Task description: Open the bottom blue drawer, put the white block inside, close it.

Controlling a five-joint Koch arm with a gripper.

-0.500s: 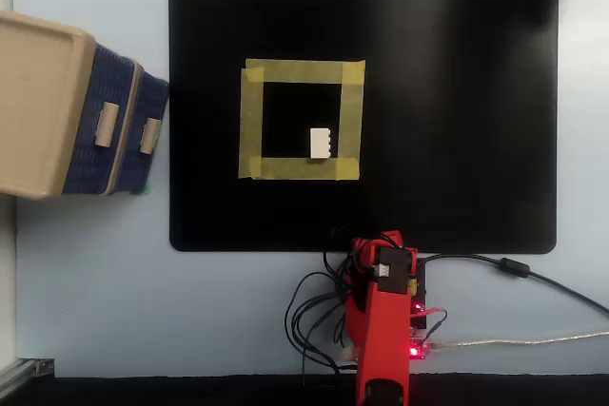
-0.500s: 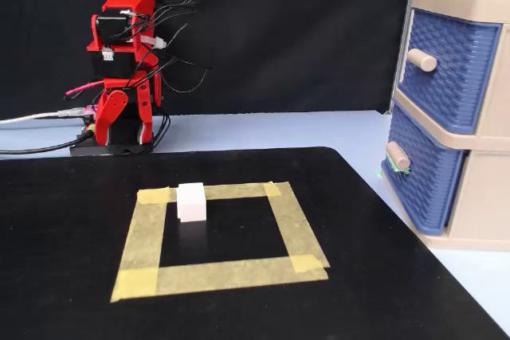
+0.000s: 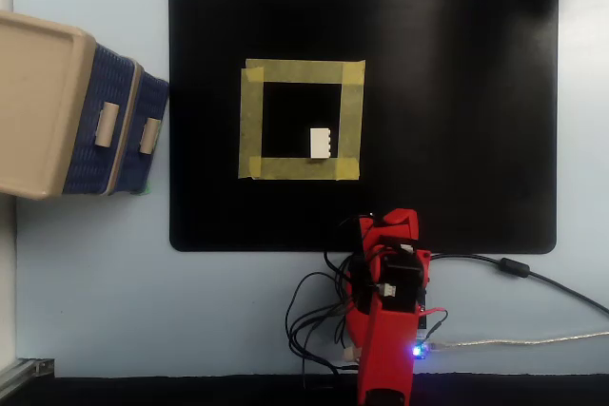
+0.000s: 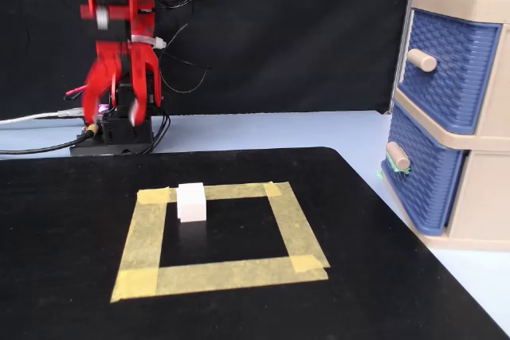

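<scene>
Gripper (image 4: 117,109): red, two blurred fingers hanging downward with a visible gap between them, empty; it hangs over the arm's base at the far edge of the black mat in the fixed view.

Tabletop (image 3: 95,282): pale blue, bare to the left of the gripper in the overhead view, cables (image 3: 309,316) looping just beside the arm's base.

Black mat (image 3: 457,121): large rectangle, long axis left to right in the overhead view; the gripper sits at its lower edge, with open dark surface ahead and to the right.

Beige cabinet (image 3: 38,106): well apart from the gripper, off the mat's left edge in the overhead view, at the right in the fixed view. Drawer fronts face the mat.

Bottom blue drawer (image 4: 418,169): shut, ribbed front flush in the cabinet frame, short tan handle (image 4: 397,157) pointing toward the mat. Upper blue drawer (image 4: 446,61) also shut.

Yellow tape square (image 3: 252,121): on the mat, ahead of the gripper, between it and the mat's far half.

White block (image 3: 321,143): inside the tape square, near its corner closest to the gripper, notched edge toward the right in the overhead view, long axis running toward the gripper; free mat on all sides but the one nearest the gripper, where it meets the tape.
</scene>
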